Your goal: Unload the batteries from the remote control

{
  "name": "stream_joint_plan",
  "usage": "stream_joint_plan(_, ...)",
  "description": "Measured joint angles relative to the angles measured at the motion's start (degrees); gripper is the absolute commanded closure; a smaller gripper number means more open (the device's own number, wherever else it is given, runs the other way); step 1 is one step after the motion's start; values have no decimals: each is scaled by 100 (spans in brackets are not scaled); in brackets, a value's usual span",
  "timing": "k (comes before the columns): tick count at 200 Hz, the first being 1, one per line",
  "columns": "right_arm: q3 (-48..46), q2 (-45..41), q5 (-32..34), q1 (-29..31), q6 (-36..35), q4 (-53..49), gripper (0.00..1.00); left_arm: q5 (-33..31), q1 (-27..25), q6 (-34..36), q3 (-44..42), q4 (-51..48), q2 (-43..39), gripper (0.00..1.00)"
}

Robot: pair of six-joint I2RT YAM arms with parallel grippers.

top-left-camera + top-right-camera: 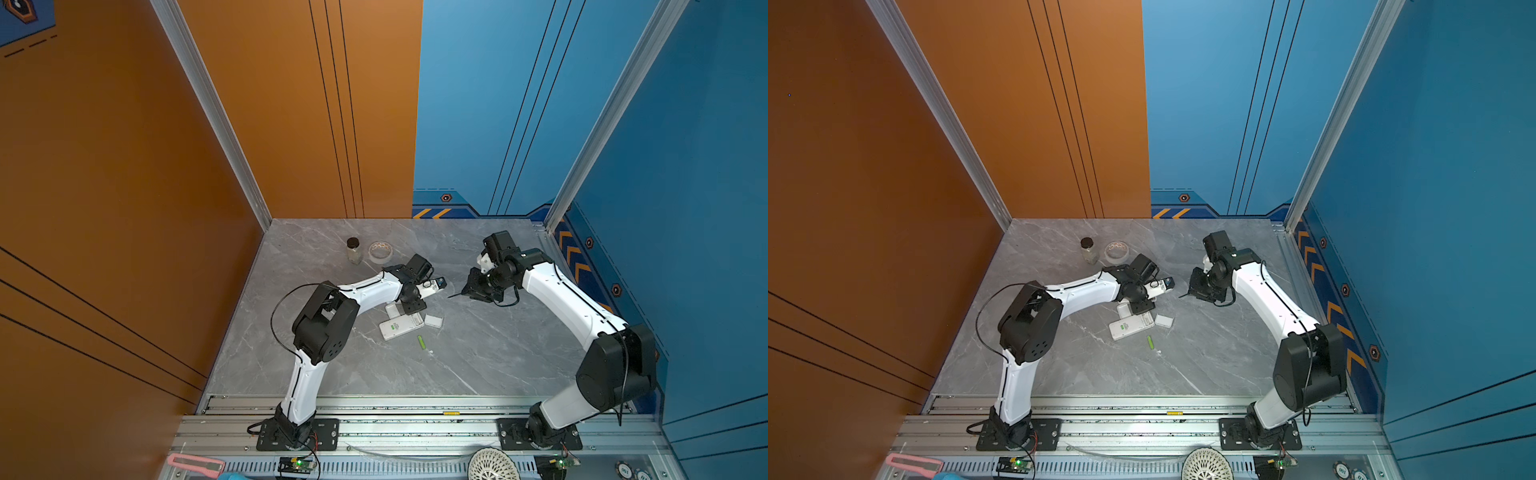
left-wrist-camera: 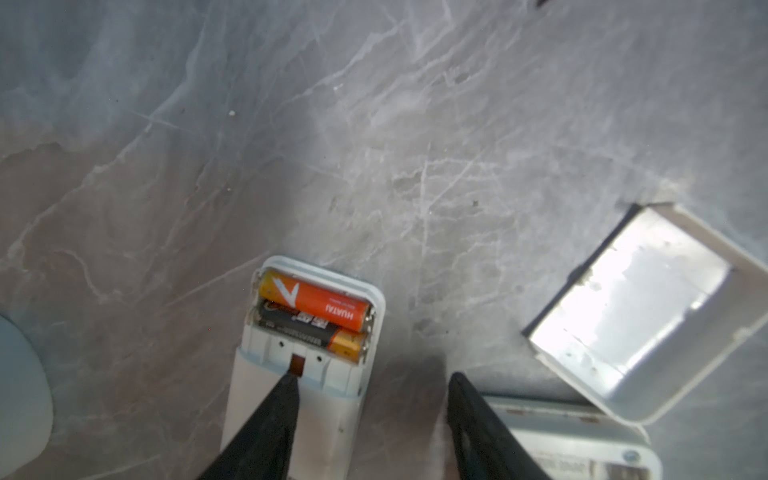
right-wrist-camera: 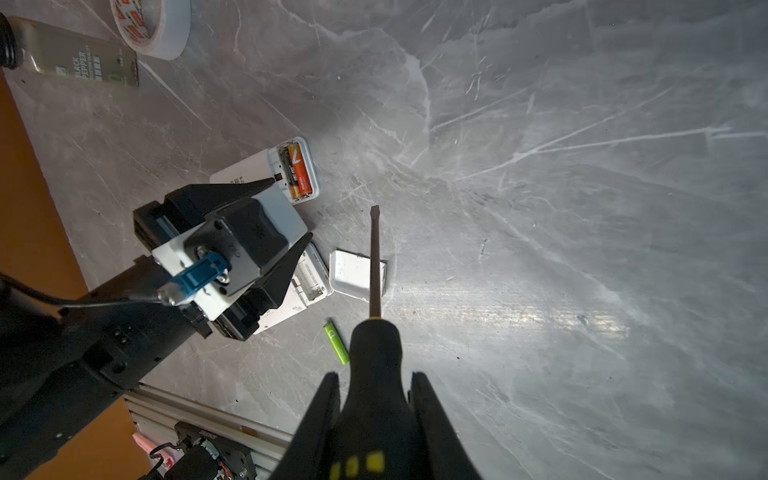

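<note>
- A pepper jar (image 1: 353, 250) and a tape roll (image 1: 380, 251) sat side by side near the back of the table (image 1: 478, 365).
- The small white remote (image 2: 328, 415) lay with its compartment uncovered. The orange-red battery (image 2: 320, 301) sat inside, beside a black-and-gold battery (image 2: 307, 328).
- The left gripper (image 2: 372, 378) hovered over it, jaws apart and gripping nothing, one fingertip (image 2: 286, 386) at the compartment's edge.
- The larger remote (image 1: 395, 328) lay just beside, its bay empty.
- The green battery (image 1: 421, 342) lay loose on the table near that remote.
- A cover (image 1: 433, 321) lay inside-up close by.
- The right gripper (image 3: 375, 376) was clamped on the screwdriver (image 3: 375, 257) handle, blade aimed toward the remotes.
</note>
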Motion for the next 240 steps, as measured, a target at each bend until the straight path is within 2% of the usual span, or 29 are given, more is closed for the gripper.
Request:
stream_joint_plan(9,0,-42,-9,2,-7,0,100,4,57,-57,-2,0,-2,23)
stream_joint_plan(45,0,-103,-31,31,-37,0,100,76,542,83,-131,-72,-120,16)
stream_joint_plan(78,-2,-103,-33,101,-37,2,100,214,960,295,-243,-201,-192,16)
stream_joint_plan(143,-2,-103,-35,153,-37,2,100,461,988,557,-186,-411,-127,18)
stream_joint_plan(168,-2,-103,-35,184,-37,0,100,494,962,649,-92,-487,-61,24)
stream_joint_plan(213,2,-101,-35,280,-37,2,100,448,861,804,-59,-494,-26,54)
stream_joint_plan(240,2,-70,-33,337,-39,2,100,317,780,800,-57,-492,-42,61)
